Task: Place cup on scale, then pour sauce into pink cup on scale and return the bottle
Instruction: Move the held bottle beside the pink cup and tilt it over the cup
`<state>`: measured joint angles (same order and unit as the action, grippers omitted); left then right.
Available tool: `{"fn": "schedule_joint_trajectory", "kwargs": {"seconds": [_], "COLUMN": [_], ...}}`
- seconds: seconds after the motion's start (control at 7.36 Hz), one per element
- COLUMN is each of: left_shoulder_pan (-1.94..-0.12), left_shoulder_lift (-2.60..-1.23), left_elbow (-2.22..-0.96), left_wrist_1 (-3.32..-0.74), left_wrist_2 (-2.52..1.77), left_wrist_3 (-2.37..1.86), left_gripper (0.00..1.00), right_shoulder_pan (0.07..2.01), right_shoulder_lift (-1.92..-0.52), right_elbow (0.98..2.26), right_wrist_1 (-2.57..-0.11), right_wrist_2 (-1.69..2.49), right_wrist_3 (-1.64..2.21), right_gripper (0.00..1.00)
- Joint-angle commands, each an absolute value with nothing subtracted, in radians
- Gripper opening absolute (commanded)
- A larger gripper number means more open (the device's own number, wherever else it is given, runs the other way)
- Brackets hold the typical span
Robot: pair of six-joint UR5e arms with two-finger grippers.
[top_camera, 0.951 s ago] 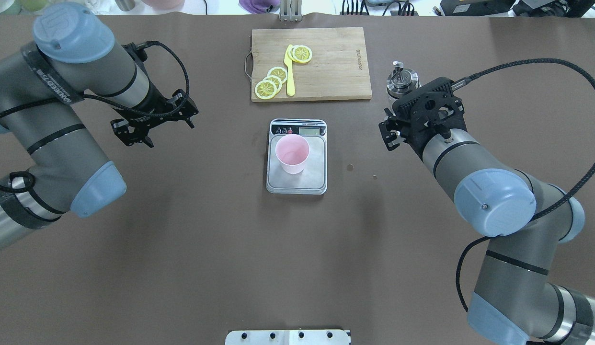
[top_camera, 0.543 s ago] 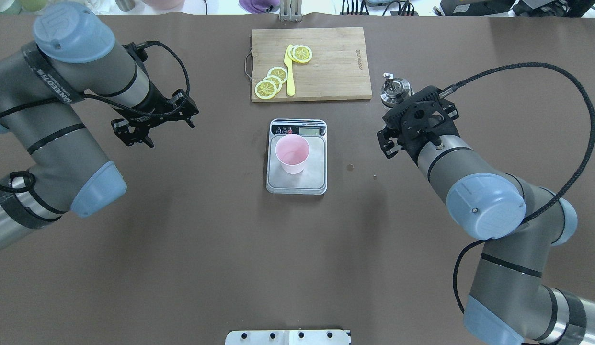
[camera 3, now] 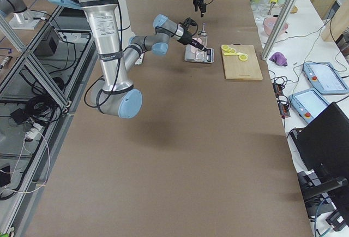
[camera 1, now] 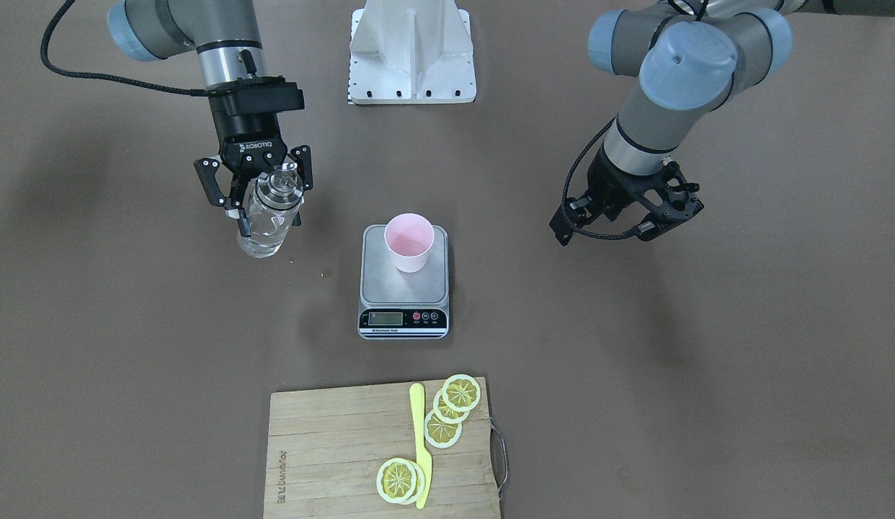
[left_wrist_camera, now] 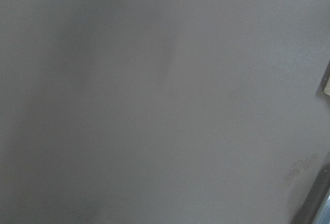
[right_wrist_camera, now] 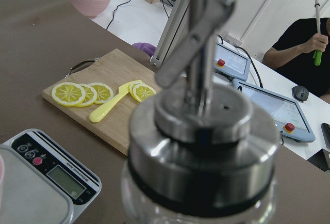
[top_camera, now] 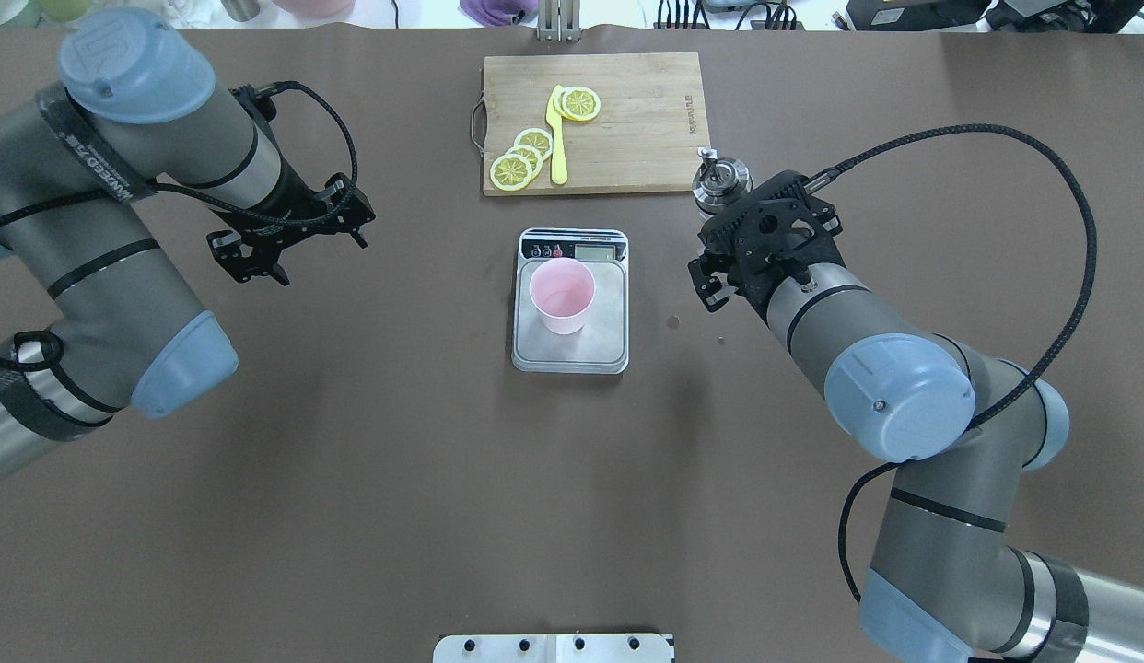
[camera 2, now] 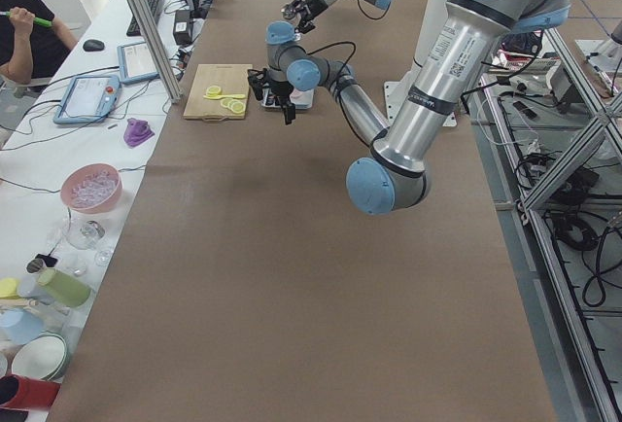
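**A:** Bottle (camera 1: 260, 231) first: where is it, and who has it?

**B:** The right gripper (camera 1: 269, 216) is clamped on its glass shoulder, just under the metal cap. Seen from overhead, it sits at about two o'clock from the cup (top_camera: 562, 296), well apart from it and near the cutting board's (top_camera: 627, 110) corner. The cup stands on the scale (top_camera: 611, 331). The left gripper (camera 1: 606, 231) hangs off at nine o'clock with its jaws spread and nothing in them.

**A:** Which way does it point?

**B:** Its long axis is tilted, cap on top. The spout looks aimed toward twelve o'clock, not at the cup, though it's small in that view.

**A:** What could go wrong?

**B:** If it tips further before the spout faces the cup, I'd expect the sauce (camera 1: 254, 246) to land on the platform or the table. The cup is narrow and probably light, so a nudge from glass or finger could topple it. Smooth glass might also slip once it's tilted further.
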<state>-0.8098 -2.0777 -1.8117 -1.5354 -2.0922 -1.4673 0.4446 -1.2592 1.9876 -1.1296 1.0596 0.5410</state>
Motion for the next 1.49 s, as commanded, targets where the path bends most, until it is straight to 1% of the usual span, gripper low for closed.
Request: {"fn": "schedule_joint_trajectory", "kwargs": {"seconds": [0.0,0.41,0.54,1.09,1.36], "left_shoulder_pan": [-0.810,-0.810,-0.810,-0.818,-0.862], "left_shoulder_lift": [-2.077,-2.075,-2.075,-2.077,-2.077], "left_elbow": [-1.812,-1.812,-1.812,-1.812,-1.821], "left_wrist_1": [-1.536,-1.536,-1.536,-1.536,-1.525], "left_wrist_2": [-2.092,-2.092,-2.092,-2.091,-2.100], "left_wrist_3": [-1.468,-1.468,-1.468,-1.463,-1.416], "left_gripper": [0.99,0.99,0.99,0.98,0.99], "right_shoulder_pan": [0.446,0.463,0.468,0.424,0.397], "right_shoulder_lift": [-1.235,-1.249,-1.246,-1.223,-1.206], "right_elbow": [1.971,1.967,1.965,1.928,1.904], "right_wrist_1": [-1.092,-1.110,-1.171,-1.288,-1.290], "right_wrist_2": [1.068,1.075,1.059,0.939,0.896], "right_wrist_3": [0.528,0.392,0.268,0.218,0.216], "right_gripper": [0.00,0.00,0.00,0.00,0.00]}}
